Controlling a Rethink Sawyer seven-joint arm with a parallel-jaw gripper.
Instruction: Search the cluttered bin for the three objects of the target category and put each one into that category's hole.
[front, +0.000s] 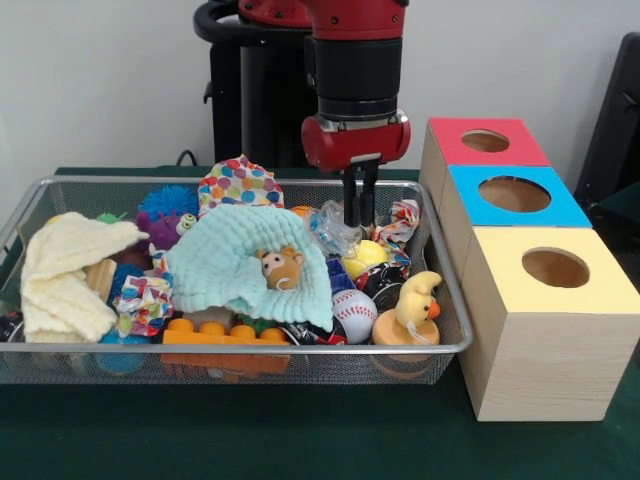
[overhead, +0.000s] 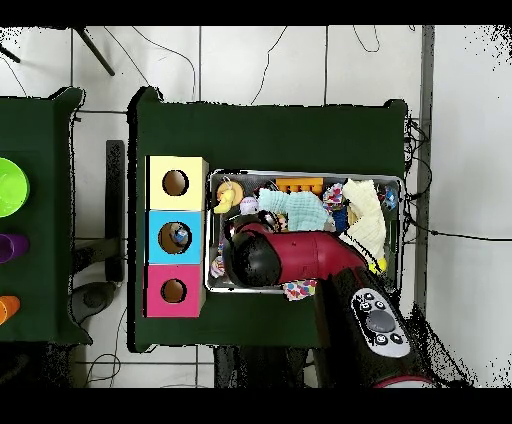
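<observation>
The wire mesh bin (front: 250, 349) is full of toys and cloths. My gripper (front: 358, 222) reaches straight down into its far right part. The fingers stand close together, pinching the right edge of a wrinkly see-through plastic piece (front: 330, 228) with light blue parts. No other such piece shows in the bin. The blue-topped box's hole (front: 514, 193) is to the right of the bin, between the red and yellow boxes. In the overhead view a light blue and silvery thing lies inside that hole (overhead: 176, 237), and the arm (overhead: 290, 258) hides the gripper.
The red-topped box (front: 485, 141) and yellow-topped box (front: 555, 267) flank the blue one. In the bin lie a mint cloth (front: 240, 265), a pale yellow cloth (front: 70, 270), a baseball (front: 353, 312), a yellow duck (front: 415, 300), an orange brick (front: 215, 333) and a purple fuzzy ball (front: 165, 225).
</observation>
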